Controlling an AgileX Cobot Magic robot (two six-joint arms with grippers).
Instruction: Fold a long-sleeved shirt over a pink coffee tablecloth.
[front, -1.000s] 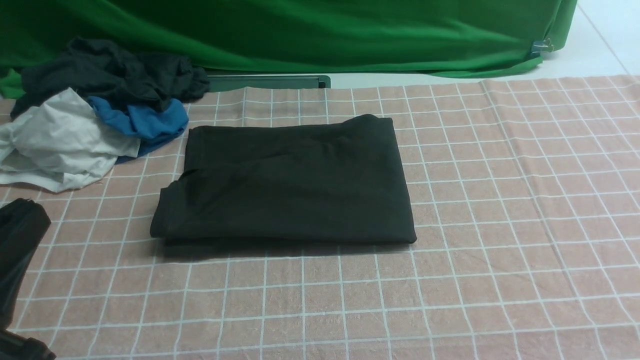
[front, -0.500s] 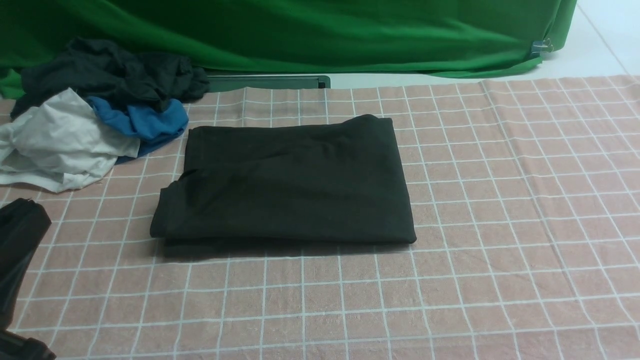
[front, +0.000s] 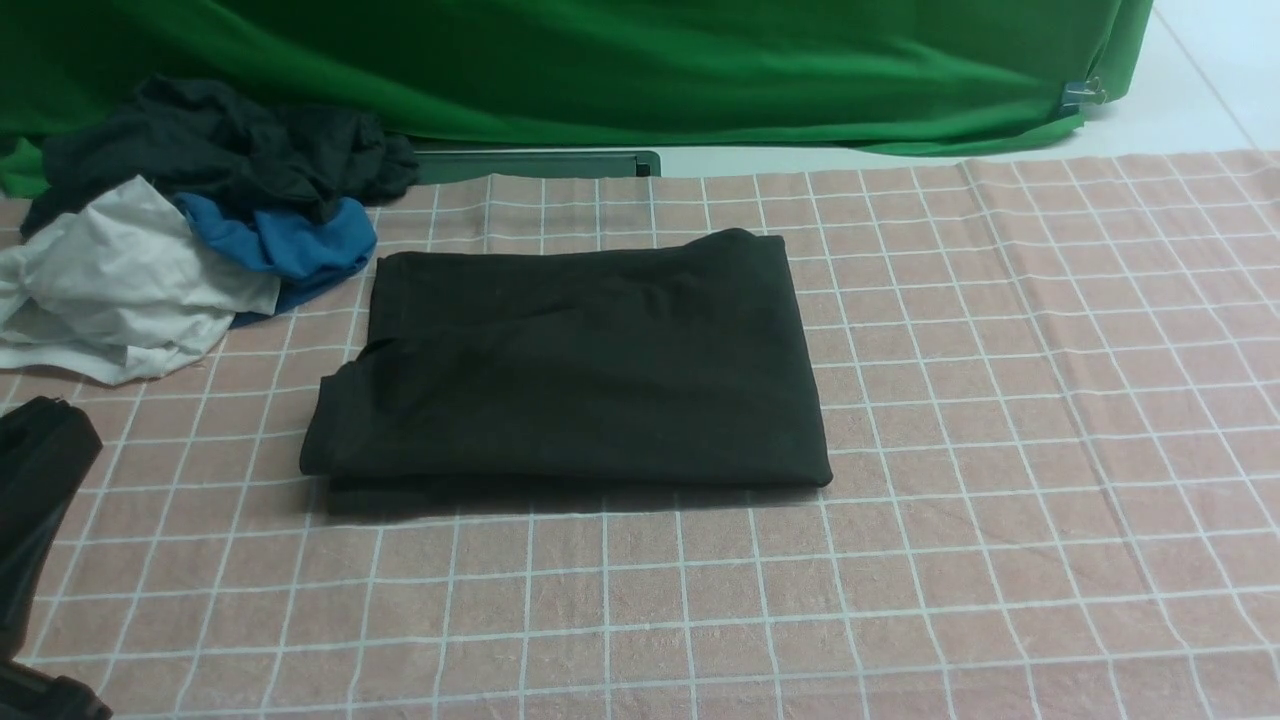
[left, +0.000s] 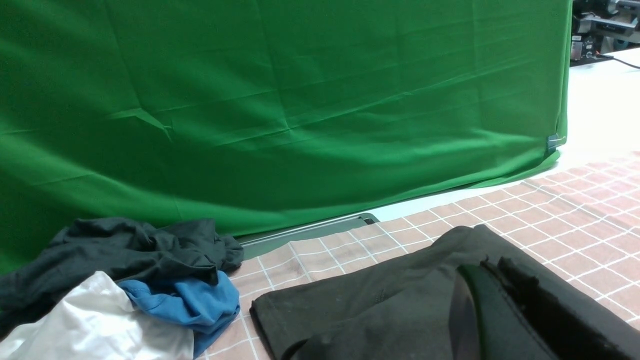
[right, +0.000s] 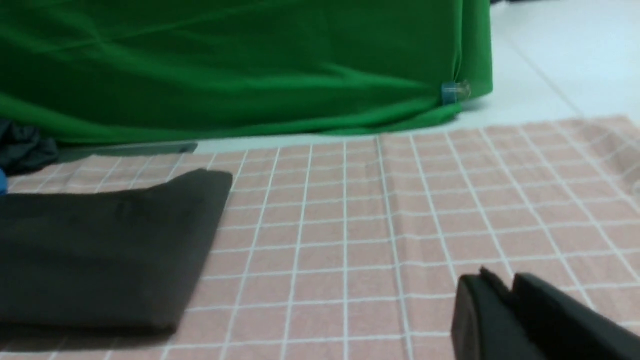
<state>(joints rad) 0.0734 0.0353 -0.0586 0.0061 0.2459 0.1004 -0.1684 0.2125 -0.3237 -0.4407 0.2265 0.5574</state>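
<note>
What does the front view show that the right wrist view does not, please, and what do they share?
Only the front view shows the whole folded long-sleeved shirt and the white garment in the pile beside it. Only the right wrist view shows the right tool, shut and empty above the cloth. Both show the pink coffee tablecloth, the green backdrop and its clip.

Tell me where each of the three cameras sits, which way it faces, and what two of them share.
Front view: sits between the arms, faces forward over the folded long-sleeved shirt on the pink coffee tablecloth; only a dark part of the left arm shows.
Left wrist view: well above the table, left of the shirt, facing the green backdrop; the shut left gripper shows.
Right wrist view: low over the tablecloth; the shut right gripper shows.
Shared: all three see the shirt and backdrop.
</note>
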